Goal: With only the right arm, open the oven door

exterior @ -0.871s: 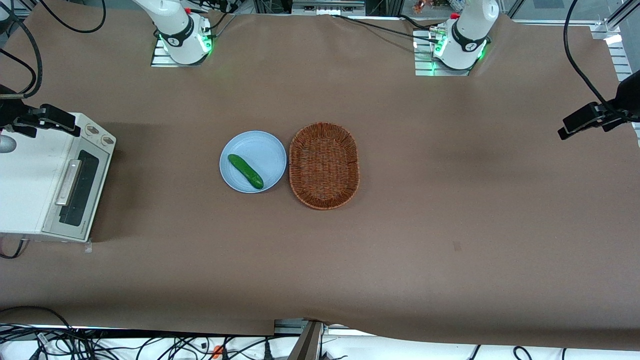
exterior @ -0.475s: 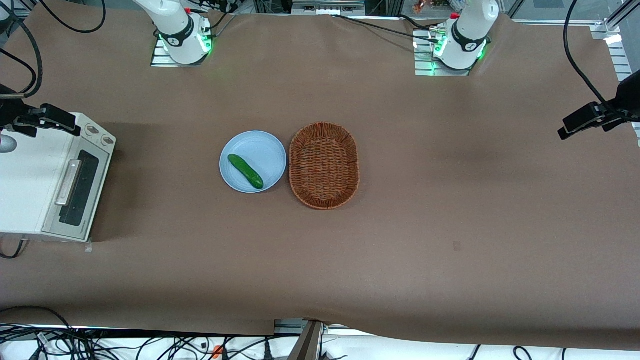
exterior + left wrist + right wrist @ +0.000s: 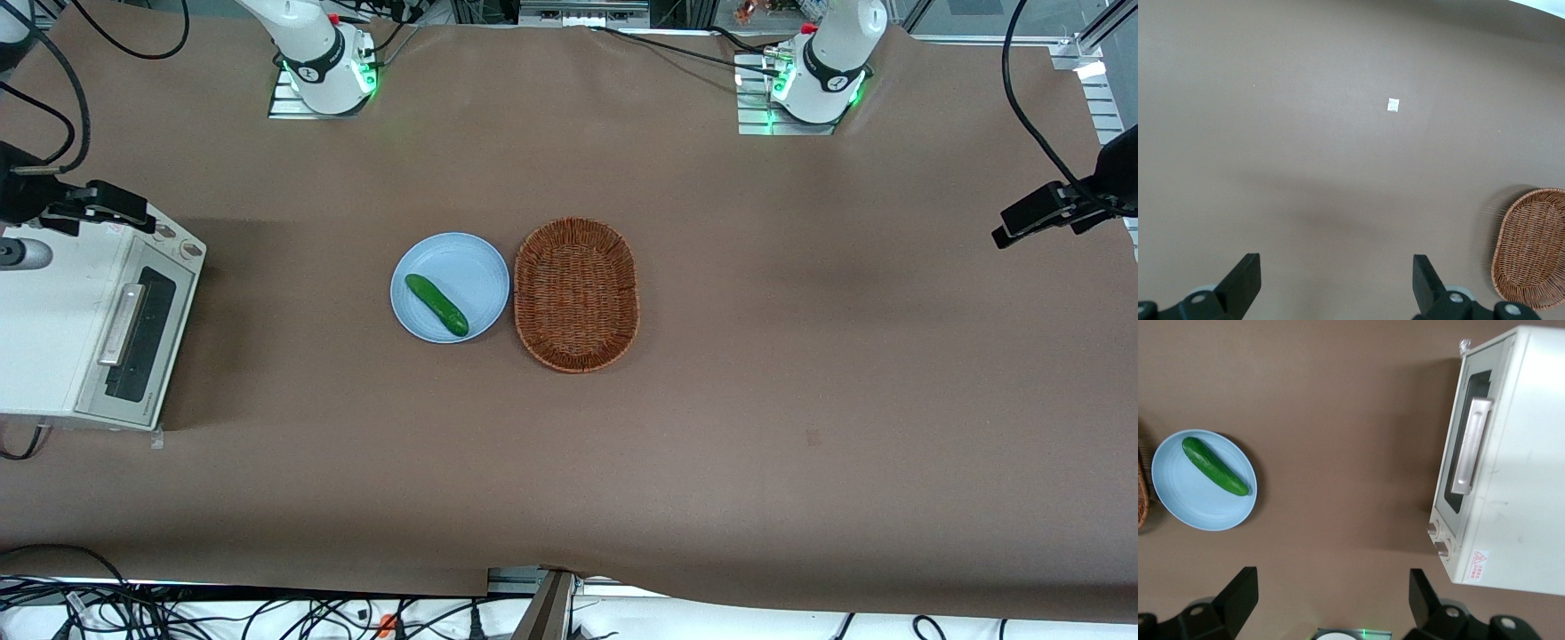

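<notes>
The gripper (image 3: 1328,597) hangs high above the table (image 3: 800,373) with its two fingers (image 3: 1238,590) spread wide apart, holding nothing and touching nothing. The oven (image 3: 62,329) sits at the working arm's end of the table, and the gripper is up over the oven's corner by the knobs (image 3: 1437,540). The oven door (image 3: 1465,453) is shut flat against the oven's front, its long silver handle (image 3: 120,324) running along the upper edge of the dark glass. In front of the oven lies a wide stretch of bare brown table. A blue plate (image 3: 471,267) with a cucumber (image 3: 436,304) on it lies well apart from the oven, toward the parked arm's end, and a wicker basket (image 3: 576,293) sits just beside the plate.
</notes>
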